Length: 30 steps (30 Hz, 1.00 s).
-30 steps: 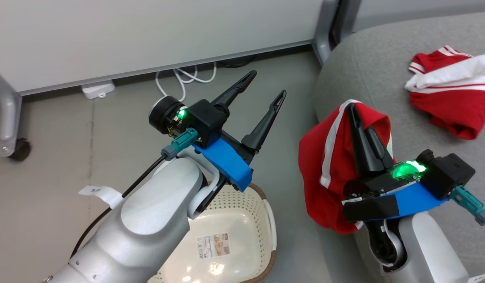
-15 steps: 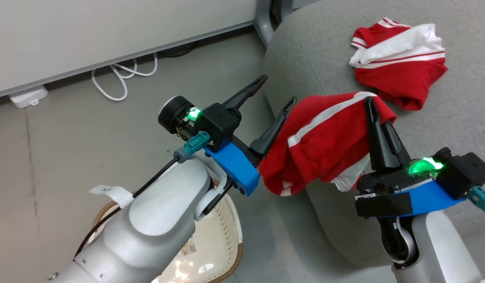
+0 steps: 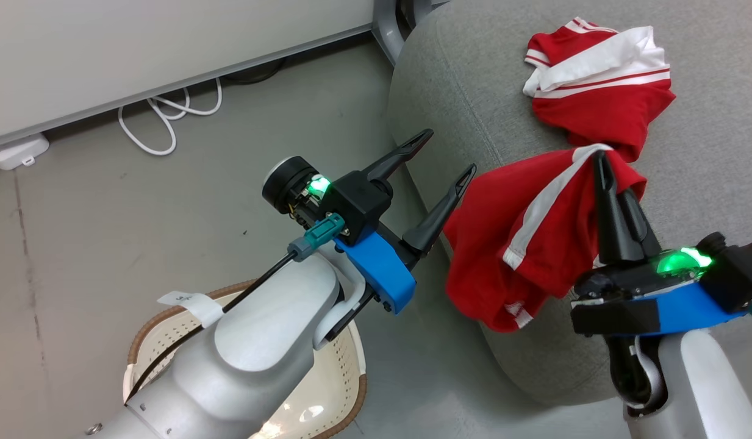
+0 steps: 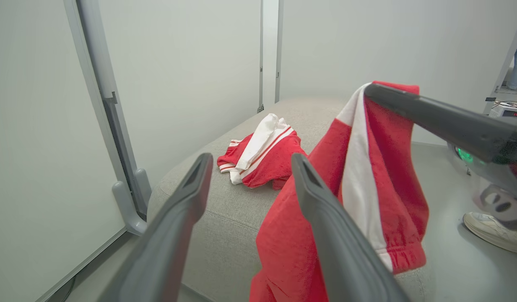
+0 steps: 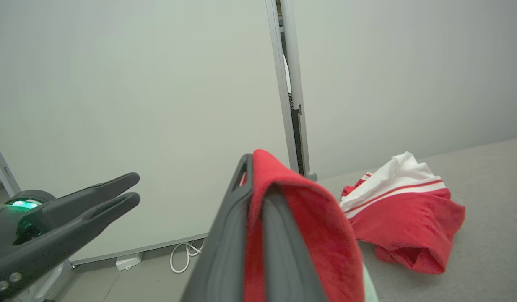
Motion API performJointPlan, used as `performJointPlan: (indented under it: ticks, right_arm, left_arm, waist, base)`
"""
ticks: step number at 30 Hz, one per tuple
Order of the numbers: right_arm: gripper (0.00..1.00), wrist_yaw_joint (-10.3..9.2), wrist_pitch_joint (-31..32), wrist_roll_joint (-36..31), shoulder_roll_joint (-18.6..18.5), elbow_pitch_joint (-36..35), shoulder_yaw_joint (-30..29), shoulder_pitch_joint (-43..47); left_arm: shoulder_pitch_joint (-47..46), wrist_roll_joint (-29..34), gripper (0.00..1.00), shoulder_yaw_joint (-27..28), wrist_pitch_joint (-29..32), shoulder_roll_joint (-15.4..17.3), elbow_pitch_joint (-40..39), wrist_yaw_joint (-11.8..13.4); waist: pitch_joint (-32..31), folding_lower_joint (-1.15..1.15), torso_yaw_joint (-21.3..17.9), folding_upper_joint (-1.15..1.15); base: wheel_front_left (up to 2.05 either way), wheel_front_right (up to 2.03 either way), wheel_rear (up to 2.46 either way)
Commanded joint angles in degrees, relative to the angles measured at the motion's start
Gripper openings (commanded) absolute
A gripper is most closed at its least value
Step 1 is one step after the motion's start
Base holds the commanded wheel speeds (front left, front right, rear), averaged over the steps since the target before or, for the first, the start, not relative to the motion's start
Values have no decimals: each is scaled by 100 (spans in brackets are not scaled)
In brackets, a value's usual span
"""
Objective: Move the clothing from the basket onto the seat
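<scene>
Bright, even indoor light, soft shadows on floor. Glare spot inside basket; green light blooms. Wrist views: close fingers slightly soft, wall post leans from wide-angle stretch.

You see the grey seat carrying one crumpled red and white piece of clothing, well in from its rounded edge. On the grey floor beside the seat stands the basket, and farther off a white cable lies in loops.
</scene>
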Motion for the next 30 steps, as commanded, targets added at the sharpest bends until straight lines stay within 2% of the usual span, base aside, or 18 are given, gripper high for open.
performJointPlan:
  ticks: [1, 8, 14, 19, 23, 26, 30]
  right_arm:
    - [0, 3, -4, -17, -21, -89, -90, -195]
    - [0, 3, -3, -133, -182, -272, -449, -1086]
    - [0, 3, -3, -258, -588, -309, -972, -2430]
    - [0, 3, -3, -332, -1148, -280, -1577, -3580]
    - [0, 3, -3, -290, -1834, 94, -1983, -4392]
    - [0, 2, -4, -366, -2329, 426, -2277, -4686]
    - [0, 3, -3, -332, -2713, 861, -2599, -4653]
  left_arm:
    - [-14, 27, 100, 71, -25, 38, -53, 26]
    - [-209, 102, 100, 177, -25, 149, -194, 81]
    - [-533, 213, 100, 251, 25, 268, -349, 140]
    - [-809, 310, 100, 282, 81, 346, -477, 186]
    - [-975, 382, 100, 290, 103, 410, -565, 209]
    - [-1044, 417, 100, 257, 98, 428, -584, 197]
    - [-1031, 446, 100, 236, 79, 477, -580, 190]
  waist:
    - [85, 0, 55, 0]
    - [508, 0, 215, 0]
    - [1152, 0, 396, 0]
    - [1758, 0, 531, 0]
    - [2168, 0, 578, 0]
    - [2350, 0, 609, 0]
    - [2471, 0, 588, 0]
  base:
    - [0, 0, 0]
    - [0, 0, 0]
    - [0, 0, 0]
    - [0, 0, 0]
    - [0, 0, 0]
    - [0, 0, 0]
    - [0, 0, 0]
